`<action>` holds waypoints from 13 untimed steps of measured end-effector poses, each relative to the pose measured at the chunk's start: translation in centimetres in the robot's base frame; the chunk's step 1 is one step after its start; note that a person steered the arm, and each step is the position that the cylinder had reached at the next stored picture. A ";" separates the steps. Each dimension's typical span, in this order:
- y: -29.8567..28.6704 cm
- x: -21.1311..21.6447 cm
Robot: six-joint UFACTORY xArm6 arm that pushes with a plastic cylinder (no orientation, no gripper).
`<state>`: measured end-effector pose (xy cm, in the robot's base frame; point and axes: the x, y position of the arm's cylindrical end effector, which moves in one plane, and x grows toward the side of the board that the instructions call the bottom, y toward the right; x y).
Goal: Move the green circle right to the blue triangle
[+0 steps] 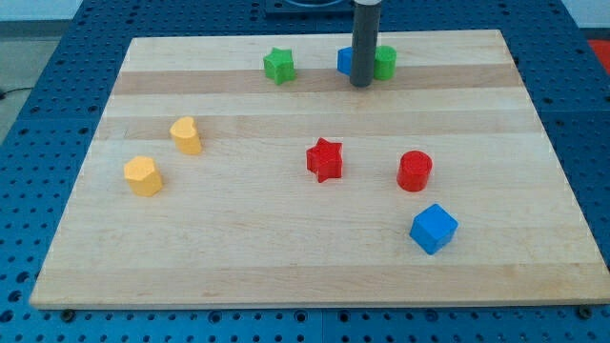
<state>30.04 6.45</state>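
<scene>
The green circle (385,61) sits near the view's top, right of centre. The blue triangle (345,61) is just to its left, mostly hidden behind my rod. My tip (360,85) rests on the board just below the two, between them. Whether the tip touches either block cannot be told.
A green star (278,66) lies at the top, left of the rod. A red star (325,159) and a red circle (415,171) are mid-board. A blue cube (434,229) is lower right. A yellow heart (186,135) and a yellow hexagon (143,176) are at the left. The wooden board (238,267) lies on a blue perforated table.
</scene>
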 end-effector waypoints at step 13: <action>-0.8 -6.1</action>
<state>23.91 5.67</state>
